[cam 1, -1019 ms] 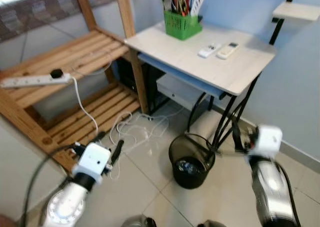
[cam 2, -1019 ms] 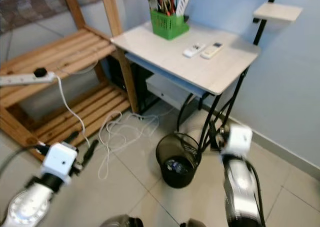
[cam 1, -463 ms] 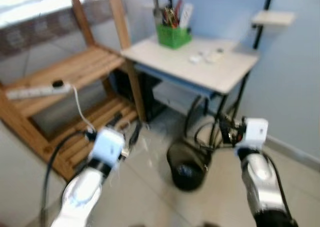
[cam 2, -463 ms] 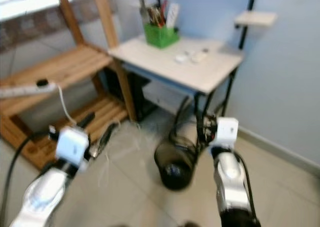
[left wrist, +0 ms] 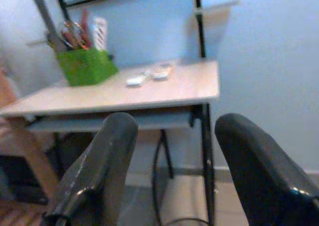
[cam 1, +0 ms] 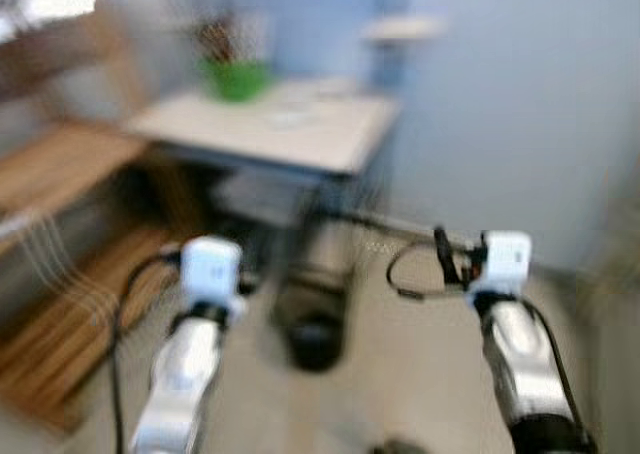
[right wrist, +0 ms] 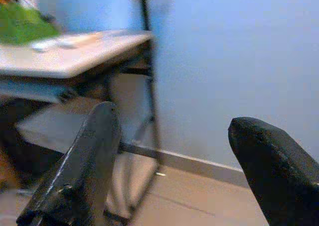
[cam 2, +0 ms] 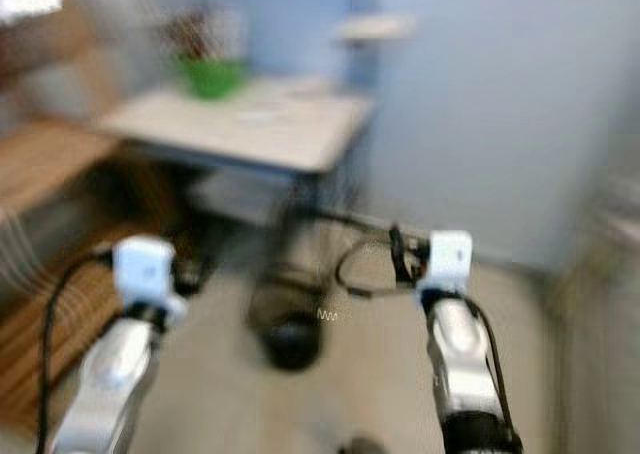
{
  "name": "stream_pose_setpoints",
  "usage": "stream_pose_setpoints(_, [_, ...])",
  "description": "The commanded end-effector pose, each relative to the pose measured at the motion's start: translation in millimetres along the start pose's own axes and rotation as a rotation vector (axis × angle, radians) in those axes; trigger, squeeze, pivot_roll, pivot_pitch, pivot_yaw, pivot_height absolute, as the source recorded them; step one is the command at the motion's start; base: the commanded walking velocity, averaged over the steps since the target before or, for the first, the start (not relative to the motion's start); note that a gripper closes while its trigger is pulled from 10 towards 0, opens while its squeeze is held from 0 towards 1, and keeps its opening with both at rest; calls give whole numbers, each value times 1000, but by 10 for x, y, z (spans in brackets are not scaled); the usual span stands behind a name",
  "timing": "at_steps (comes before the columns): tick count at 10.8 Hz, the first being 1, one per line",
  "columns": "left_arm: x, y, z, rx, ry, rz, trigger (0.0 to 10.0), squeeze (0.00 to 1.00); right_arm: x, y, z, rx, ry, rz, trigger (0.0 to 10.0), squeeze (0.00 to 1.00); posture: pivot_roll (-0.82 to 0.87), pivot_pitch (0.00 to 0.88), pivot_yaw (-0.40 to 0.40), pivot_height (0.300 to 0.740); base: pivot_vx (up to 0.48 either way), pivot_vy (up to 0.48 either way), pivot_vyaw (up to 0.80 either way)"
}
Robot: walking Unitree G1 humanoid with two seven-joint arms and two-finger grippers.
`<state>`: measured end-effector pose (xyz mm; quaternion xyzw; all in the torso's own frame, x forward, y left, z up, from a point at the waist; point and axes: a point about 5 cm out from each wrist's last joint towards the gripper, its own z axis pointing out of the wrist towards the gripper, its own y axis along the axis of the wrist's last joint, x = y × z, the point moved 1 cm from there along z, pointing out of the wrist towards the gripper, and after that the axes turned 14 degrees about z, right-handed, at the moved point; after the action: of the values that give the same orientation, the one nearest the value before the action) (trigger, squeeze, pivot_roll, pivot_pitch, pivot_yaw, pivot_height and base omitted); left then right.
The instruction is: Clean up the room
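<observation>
Ahead of me, against a pale blue wall (left wrist: 259,61), stands a light-topped desk (left wrist: 149,94) on black metal legs, and both head views of it are badly blurred. On the desk's far corner sits a green basket (left wrist: 85,66) holding scissors, a ruler and other tall items, and near the middle of the desk top lie two small white remotes (left wrist: 148,75), side by side. In front of the desk, on the tiled floor (cam 1: 420,374), I can make out a dark round bin (cam 1: 315,339), too smeared to show what it holds. To my left is a wooden shelf unit (cam 1: 60,274), just a brown blur. A small pale shelf (cam 1: 405,26) juts from the black upright above the desk's right end. My left gripper (left wrist: 172,171) is held up in front of me facing the desk, its jaws spread wide apart with nothing between them. My right gripper (right wrist: 174,171) is raised too, pointing toward the desk's right leg and the skirting board at the foot of the wall, its jaws likewise parted and holding nothing. Both silver forearms reach forward from the bottom of the head views, well apart from each other.
</observation>
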<state>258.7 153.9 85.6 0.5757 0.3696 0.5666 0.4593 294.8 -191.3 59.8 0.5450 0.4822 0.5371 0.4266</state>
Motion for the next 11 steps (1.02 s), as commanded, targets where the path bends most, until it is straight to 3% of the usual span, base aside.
stream_pose_setpoints(1, [2,-33,50,-1,24,5,10000,0,78,97,49,-31,38,-62,10000,0,-144,0,53,740,0,0,-594])
stream_pose_setpoints(4, [-320,62,161,-53,-94,-48,10000,0,-47,296,152,-44,38,-113,10000,0,-185,0,13,740,0,0,0])
stream_pose_setpoints(7, [-447,45,195,-52,-117,-49,10000,0,-184,334,213,-15,-23,-99,10000,0,-199,0,-37,740,0,0,0])
stream_pose_setpoints(8, [-437,60,240,-67,-105,-35,10000,0,-265,365,240,-20,-67,-75,10000,0,-203,0,-49,740,0,0,0])
stream_pose_setpoints(11, [-404,25,315,-52,-105,-15,10000,0,-260,358,250,-4,-61,-51,10000,0,-212,0,-56,740,0,0,0])
